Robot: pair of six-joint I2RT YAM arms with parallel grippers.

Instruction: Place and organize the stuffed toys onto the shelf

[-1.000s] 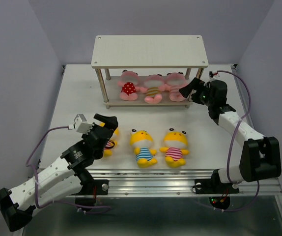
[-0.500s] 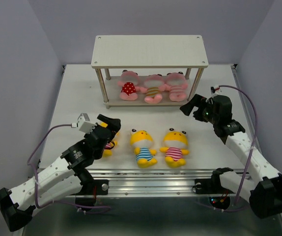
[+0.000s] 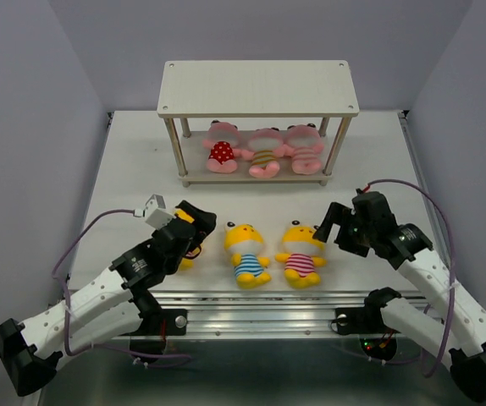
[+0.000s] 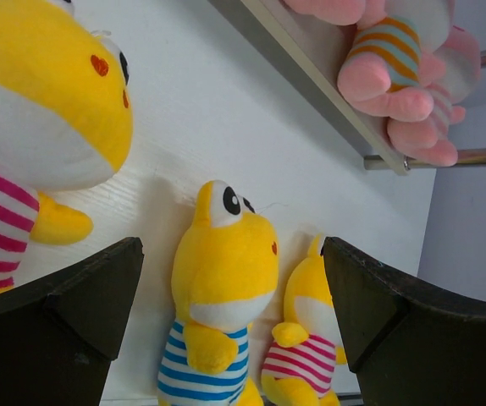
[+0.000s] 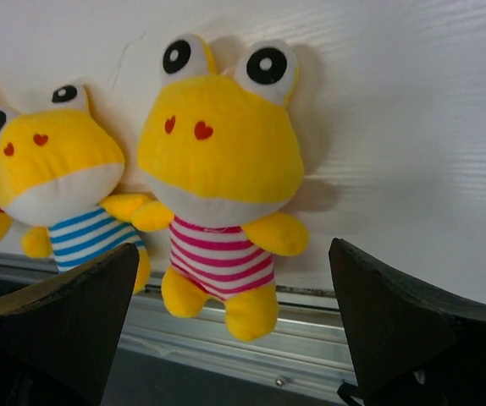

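Top external view: three pink toys shelved, three yellow ones on the table.
Low in the frame, the left gripper hangs with its jaws spread wide and nothing between them, over the first pink-striped yellow toy at lower left. The right gripper, equally wide and empty, sits just beside the second pink-striped yellow toy right of centre. Between those two lies the blue-striped yellow toy. Farther back, in the upper centre, stands the shelf, with the pink trio side by side on its lower board and its top board bare. By my reading about half is done: the yellow three have yet to go up, probably onto the top board.
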